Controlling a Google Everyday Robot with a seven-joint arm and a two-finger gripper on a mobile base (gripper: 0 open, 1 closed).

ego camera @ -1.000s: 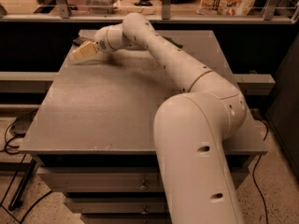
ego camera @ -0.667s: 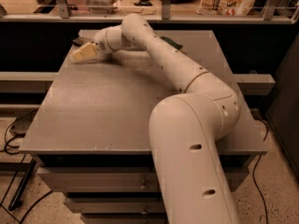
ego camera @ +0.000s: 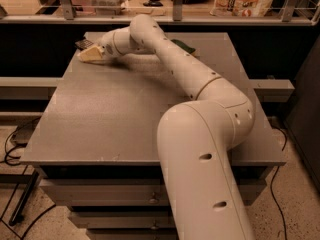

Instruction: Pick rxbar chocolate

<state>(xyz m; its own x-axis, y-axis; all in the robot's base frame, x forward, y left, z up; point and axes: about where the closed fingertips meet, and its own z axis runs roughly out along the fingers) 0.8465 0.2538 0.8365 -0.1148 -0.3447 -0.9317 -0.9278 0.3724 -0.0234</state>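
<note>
The rxbar chocolate (ego camera: 83, 44) shows as a small dark flat bar at the table's far left corner, partly hidden behind the gripper. My gripper (ego camera: 91, 55) is at the end of the white arm (ego camera: 170, 59), which reaches across the grey table (ego camera: 110, 119). The gripper sits low over the tabletop, right in front of the bar and against it or just short of it. I cannot tell whether it touches the bar.
A green object (ego camera: 185, 46) lies at the table's far side, partly hidden behind the arm. A glass-fronted counter (ego camera: 210, 4) with packaged goods runs behind the table. Cables (ego camera: 12, 149) lie on the floor at the left.
The gripper stays at the far left corner by the bar. The near, thick part of the arm has shifted slightly to the left.
</note>
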